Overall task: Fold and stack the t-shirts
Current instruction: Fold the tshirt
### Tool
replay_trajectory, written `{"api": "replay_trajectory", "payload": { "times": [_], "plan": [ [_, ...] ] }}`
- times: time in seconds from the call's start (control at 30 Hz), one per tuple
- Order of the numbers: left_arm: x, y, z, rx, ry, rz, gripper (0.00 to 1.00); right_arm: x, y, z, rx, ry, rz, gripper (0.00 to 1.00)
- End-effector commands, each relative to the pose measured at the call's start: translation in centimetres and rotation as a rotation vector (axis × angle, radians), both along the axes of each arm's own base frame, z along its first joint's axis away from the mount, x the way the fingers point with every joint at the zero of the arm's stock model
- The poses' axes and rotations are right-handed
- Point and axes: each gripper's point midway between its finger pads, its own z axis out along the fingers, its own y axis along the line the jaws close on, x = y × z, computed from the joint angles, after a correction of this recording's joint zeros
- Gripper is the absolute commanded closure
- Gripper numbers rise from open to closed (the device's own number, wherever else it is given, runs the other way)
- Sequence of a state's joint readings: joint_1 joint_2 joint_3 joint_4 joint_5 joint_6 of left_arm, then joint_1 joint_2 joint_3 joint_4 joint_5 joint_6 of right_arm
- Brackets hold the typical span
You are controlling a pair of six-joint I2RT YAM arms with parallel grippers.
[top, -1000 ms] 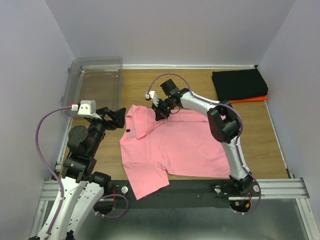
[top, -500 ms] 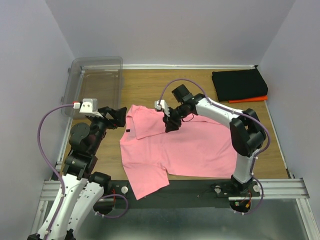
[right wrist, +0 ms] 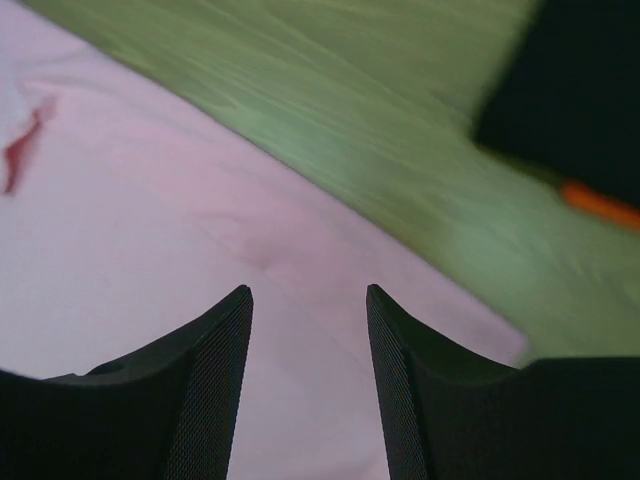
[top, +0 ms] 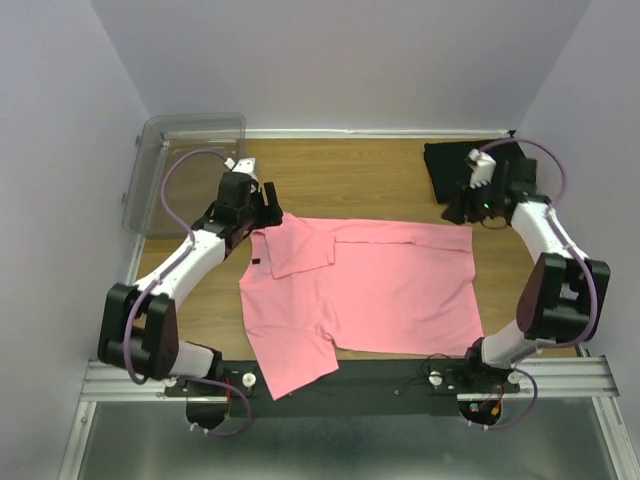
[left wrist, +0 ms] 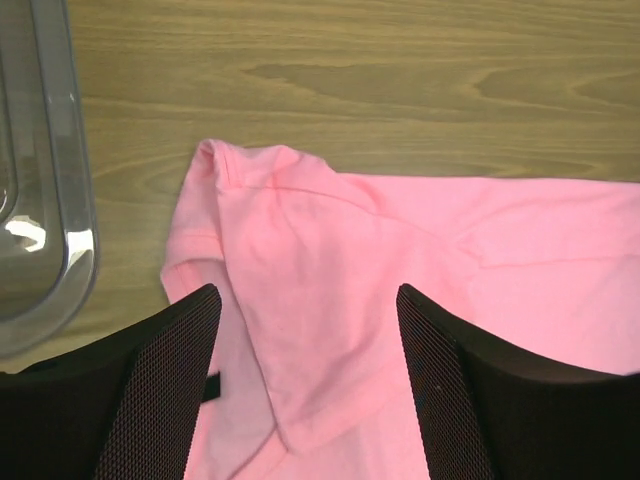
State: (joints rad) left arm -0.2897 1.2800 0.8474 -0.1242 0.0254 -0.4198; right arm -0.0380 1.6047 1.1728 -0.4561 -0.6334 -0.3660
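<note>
The salmon-pink t-shirt (top: 390, 290) lies spread on the wooden table, with one flap folded over at its far left and a dark neck label (top: 256, 263) beside that flap. My left gripper (top: 268, 215) hovers open over this folded flap (left wrist: 330, 260), its fingers (left wrist: 170, 380) straddling the cloth without pinching it. Open as well, my right gripper (top: 460, 213) hangs just above the shirt's far right corner (right wrist: 150, 230) and holds nothing. A black folded t-shirt (top: 470, 165) lies at the back right, and an orange one (right wrist: 600, 205) peeks out from under it.
A clear plastic bin (top: 185, 150) stands at the back left, its rim (left wrist: 60, 200) close to my left gripper. Bare wood (top: 360, 180) shows behind the shirt. The pink shirt's near sleeve (top: 290, 370) hangs over the table's front edge.
My right gripper drew the shirt's top edge out to the right and let go, standing open. My left arm swung forward to the shirt's far left corner, jaws slightly narrower.
</note>
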Motion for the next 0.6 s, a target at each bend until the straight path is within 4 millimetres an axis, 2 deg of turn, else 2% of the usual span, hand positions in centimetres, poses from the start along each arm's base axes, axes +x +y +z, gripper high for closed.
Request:
{"api": "replay_trajectory", "payload": {
  "times": [0.0, 0.03, 0.07, 0.17, 0.2, 0.27, 0.3, 0.4, 0.57],
  "plan": [
    [3.4, 1.2, -0.9, 0.091, 0.034, 0.083, 0.22, -1.9, -7.6, -1.7, 0.086, 0.085, -0.312, 0.43],
    [4.8, 1.5, -1.5, 0.122, 0.051, 0.106, 0.24, -2.3, -8.5, -2.0, 0.123, 0.091, -0.333, 0.43],
    [5.5, 1.5, -2.8, 0.143, 0.085, 0.115, 0.26, -2.5, -10.9, -2.0, 0.147, 0.091, -0.397, 0.43],
    [7.6, 1.3, -2.3, 0.155, 0.082, 0.135, 0.3, -2.6, -12.9, -2.7, 0.196, 0.11, -0.434, 0.43],
    [8.1, 1.3, -3.7, 0.168, 0.111, 0.143, 0.32, -2.7, -13.7, -3.0, 0.202, 0.113, -0.447, 0.43],
    [9.1, 1.5, -4.2, 0.188, 0.121, 0.163, 0.33, -2.8, -13.8, -3.5, 0.221, 0.126, -0.445, 0.43],
    [9.1, 1.6, -6.0, 0.208, 0.165, 0.167, 0.35, -2.8, -14.0, -3.6, 0.225, 0.127, -0.447, 0.43],
    [9.5, 1.7, -7.7, 0.226, 0.199, 0.17, 0.39, -2.6, -14.0, -3.8, 0.237, 0.134, -0.443, 0.43],
    [9.7, 1.9, -8.5, 0.252, 0.218, 0.183, 0.44, -2.4, -14.2, -4.2, 0.236, 0.139, -0.442, 0.43]
  ]
}}
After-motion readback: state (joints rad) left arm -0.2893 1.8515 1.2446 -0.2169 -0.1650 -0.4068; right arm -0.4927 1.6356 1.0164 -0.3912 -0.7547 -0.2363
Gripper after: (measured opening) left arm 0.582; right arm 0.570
